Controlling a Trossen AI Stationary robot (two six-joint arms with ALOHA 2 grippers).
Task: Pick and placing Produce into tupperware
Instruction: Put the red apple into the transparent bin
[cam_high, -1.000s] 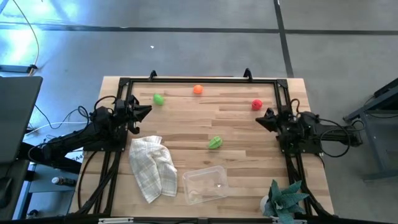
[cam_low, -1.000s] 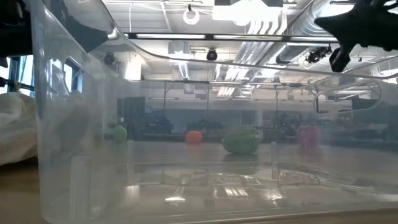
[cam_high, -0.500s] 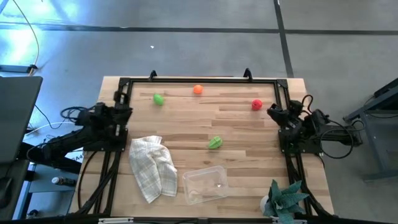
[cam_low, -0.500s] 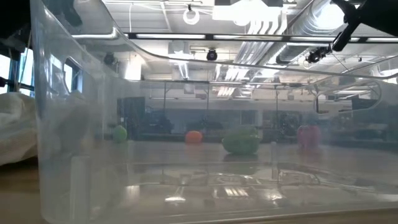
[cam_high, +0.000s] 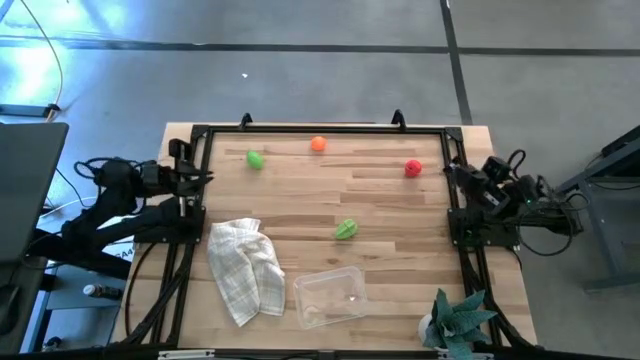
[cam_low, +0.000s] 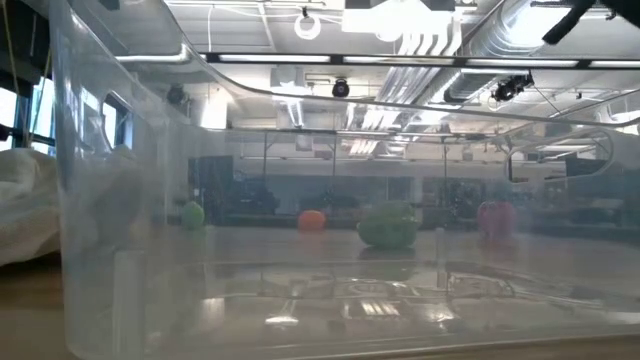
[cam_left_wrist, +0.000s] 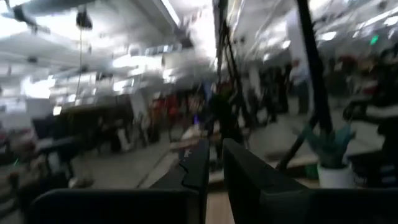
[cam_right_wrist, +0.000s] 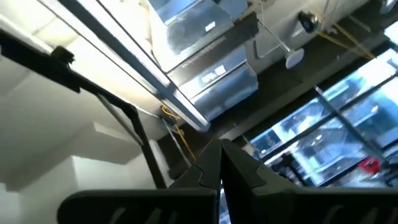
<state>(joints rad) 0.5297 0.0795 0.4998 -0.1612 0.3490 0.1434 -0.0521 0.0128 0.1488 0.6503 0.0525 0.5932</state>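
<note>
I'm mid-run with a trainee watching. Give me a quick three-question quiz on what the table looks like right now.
1. True or false: the tupperware already holds a piece of produce.
2. Which piece lies nearest the tupperware? A the red piece; B the orange piece; C the leafy green piece.
3. What lies on the table just left of the tupperware in the high view?

Key: 1 false, it is empty. 2 C. 3 the checked cloth.
</note>
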